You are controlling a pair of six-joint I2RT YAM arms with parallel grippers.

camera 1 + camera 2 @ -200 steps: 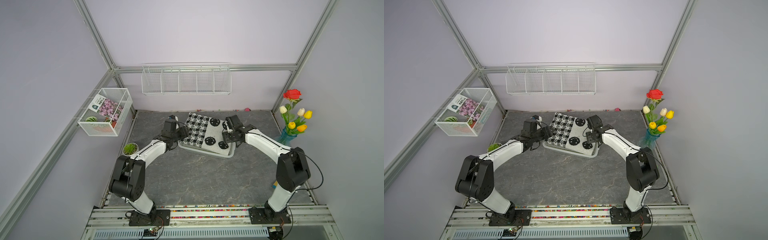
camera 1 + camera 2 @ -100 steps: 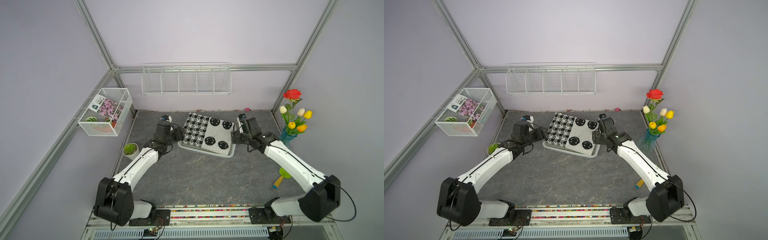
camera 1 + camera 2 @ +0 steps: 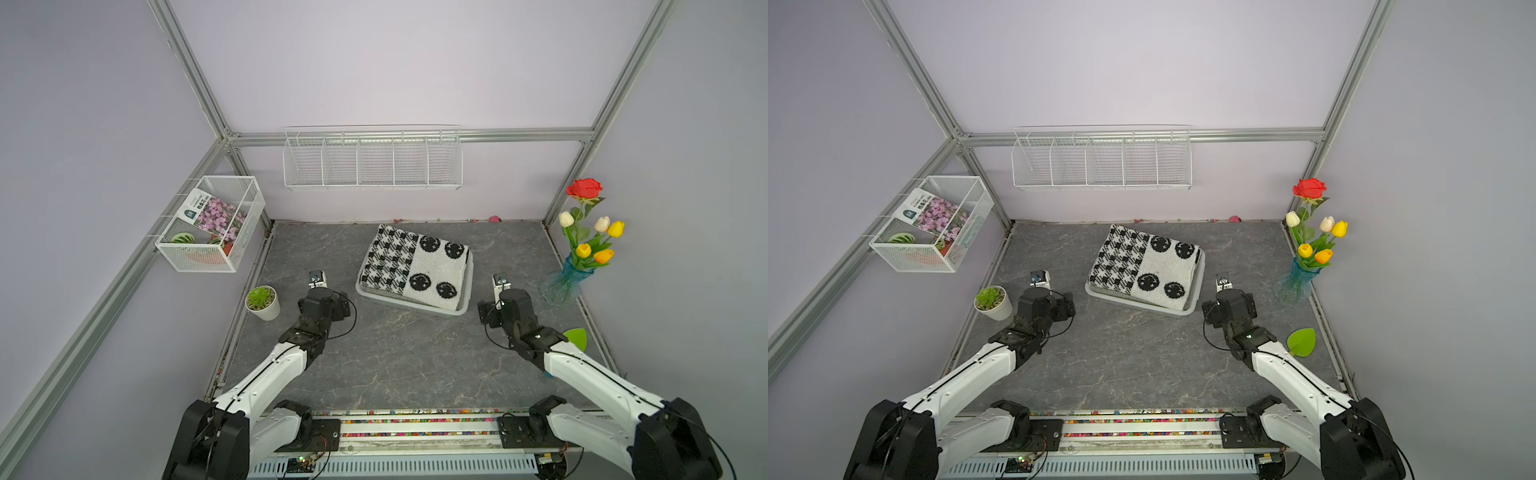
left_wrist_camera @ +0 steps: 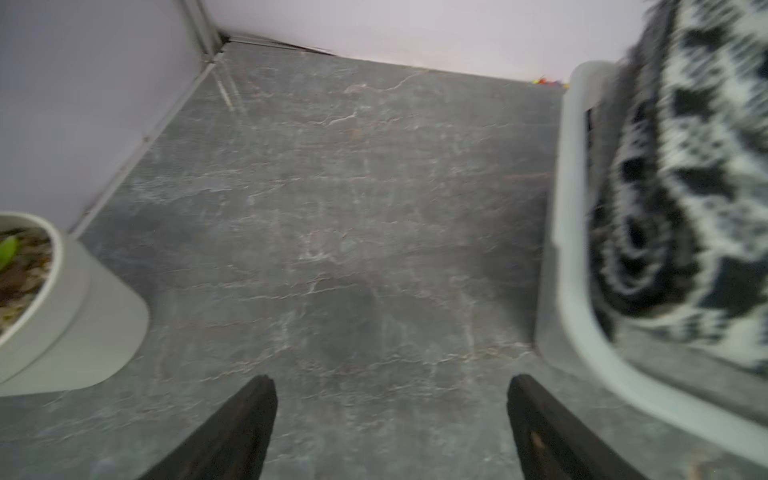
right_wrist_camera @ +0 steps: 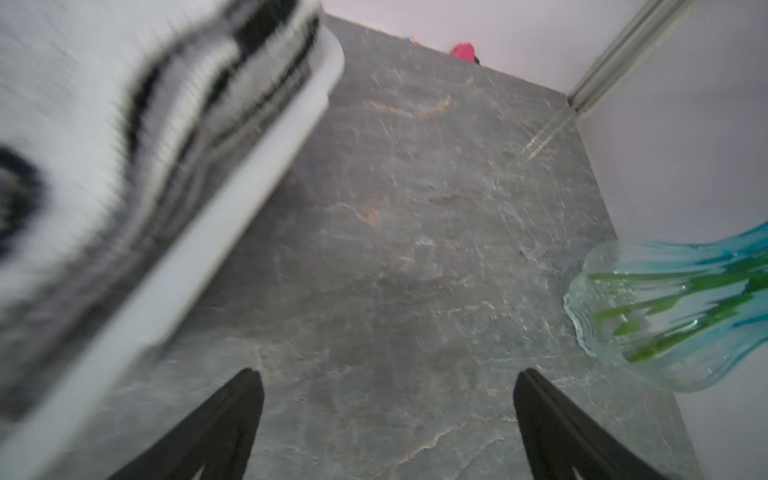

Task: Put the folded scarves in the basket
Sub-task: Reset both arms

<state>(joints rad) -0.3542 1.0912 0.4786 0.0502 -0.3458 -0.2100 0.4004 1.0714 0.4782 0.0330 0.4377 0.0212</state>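
Observation:
The folded scarf (image 3: 415,266) (image 3: 1146,266), black-and-white houndstooth on one half and black rounds on white on the other, lies in the whitish basket (image 3: 415,306) (image 3: 1142,304) at the back middle of the table, its far edge over the rim. My left gripper (image 3: 320,297) (image 4: 390,382) hangs left of the basket, open and empty over bare table. The right gripper (image 3: 505,299) (image 5: 386,376) hangs right of the basket, also open and empty. In the wrist views, blurred, the basket (image 4: 561,232) (image 5: 257,174) and scarf (image 4: 685,166) (image 5: 83,104) lie off to one side.
A potted succulent (image 3: 262,301) (image 4: 62,311) stands left of the left gripper. A blue glass vase of flowers (image 3: 569,278) (image 5: 665,311) stands at the right wall, a green leaf-shaped piece (image 3: 575,337) near the right arm. A wire rack (image 3: 372,160) and a wire-mesh box (image 3: 212,224) hang on the walls.
Both grippers have let go at the basket's ends, opened wide and drawn back towards the front and outwards. The scarf stays lying in the basket.

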